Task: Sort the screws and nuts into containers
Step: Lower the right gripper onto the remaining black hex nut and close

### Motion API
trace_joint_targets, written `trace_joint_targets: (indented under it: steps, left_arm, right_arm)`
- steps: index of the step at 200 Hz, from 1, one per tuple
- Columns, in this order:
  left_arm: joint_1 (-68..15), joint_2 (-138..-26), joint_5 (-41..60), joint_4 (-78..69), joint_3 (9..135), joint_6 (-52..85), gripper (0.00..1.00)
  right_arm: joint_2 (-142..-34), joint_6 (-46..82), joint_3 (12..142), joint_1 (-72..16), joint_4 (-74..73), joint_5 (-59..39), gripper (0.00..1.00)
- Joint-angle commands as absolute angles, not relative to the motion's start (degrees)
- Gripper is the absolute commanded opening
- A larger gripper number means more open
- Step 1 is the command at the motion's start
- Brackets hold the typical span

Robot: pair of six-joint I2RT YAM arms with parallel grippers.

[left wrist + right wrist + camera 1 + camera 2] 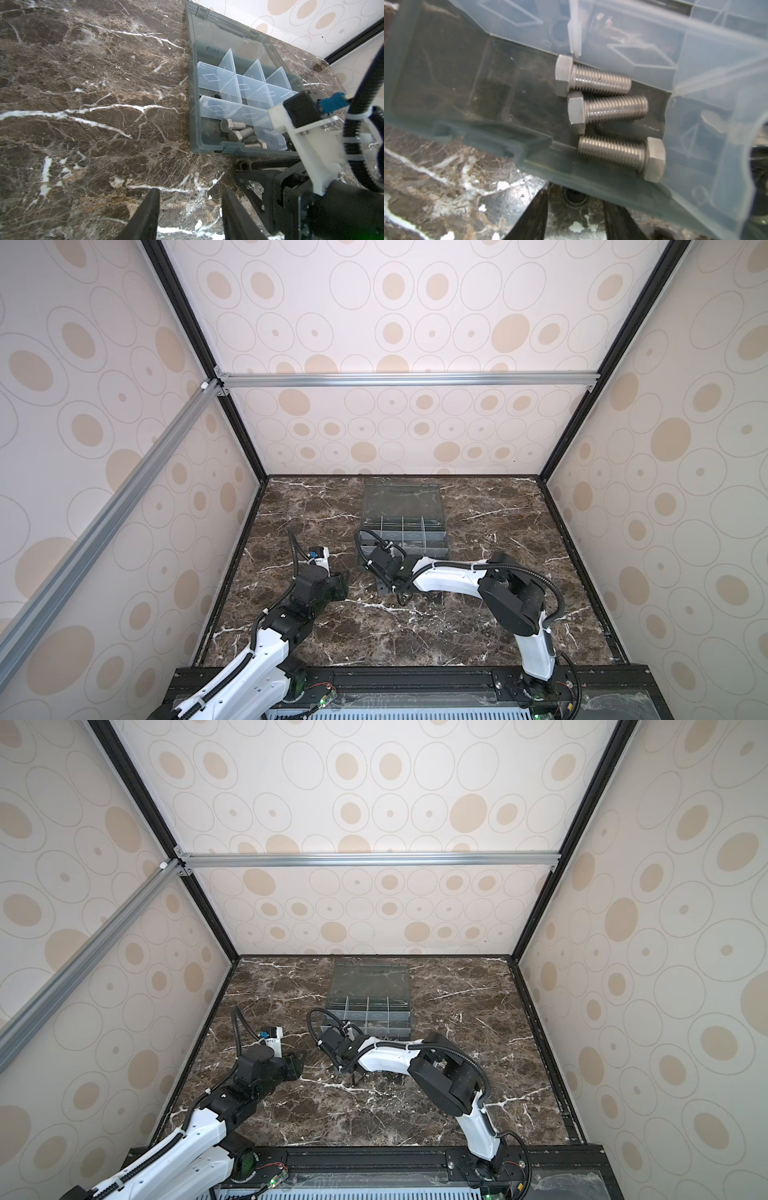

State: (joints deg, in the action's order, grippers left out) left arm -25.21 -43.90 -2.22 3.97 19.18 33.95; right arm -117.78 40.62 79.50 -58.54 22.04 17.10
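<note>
Right wrist view: shows three silver screws (608, 110) lying side by side in one corner cell (467, 93) of the grey box (488, 135). Shows a dark nut (574, 196) on the table (446, 187), just outside the box wall, between the parted fingers of the right gripper (574, 198). Left wrist view: shows the left gripper (190, 190) apart too, holding nothing, over the table near the box.

The left arm is folded low at the left side, left gripper (190, 193) with jaws apart; the right arm reaches toward the middle, right gripper (575, 197) low, jaws apart also
</note>
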Motion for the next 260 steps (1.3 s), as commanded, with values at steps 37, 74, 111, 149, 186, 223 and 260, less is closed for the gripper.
trace_joint_targets:
  steps: [37,74,111,149,186,223,260]
  left_arm:
    - [-24.78,-43.07,-1.51,4.48,18.57,35.33,0.49]
    - [-24.79,-43.01,-1.41,4.45,18.46,35.42,0.49]
    - [-24.78,-42.98,-1.32,4.58,18.46,35.42,0.49]
    - [-24.78,-42.51,-1.48,4.93,18.42,35.51,0.49]
    - [-24.79,-42.95,-1.75,5.47,19.13,35.52,0.49]
    - [-24.79,-42.51,-2.94,7.31,19.89,35.81,0.49]
    - [-24.8,-40.51,-3.72,8.21,19.25,36.83,0.49]
  right_arm:
    - [-120.2,42.45,81.17,-58.99,23.38,19.29,0.33]
    - [-120.84,42.43,81.55,-59.02,23.38,19.82,0.28]
    - [-121.42,42.19,81.91,-59.0,22.93,19.56,0.24]
    - [-120.8,42.2,81.16,-59.07,22.72,19.18,0.22]
    - [-117.77,41.06,78.12,-60.44,21.96,19.4,0.21]
    - [-114.82,39.96,74.39,-62.28,21.66,16.8,0.21]
    - [-110.91,38.52,71.88,-63.81,21.98,16.98,0.2]
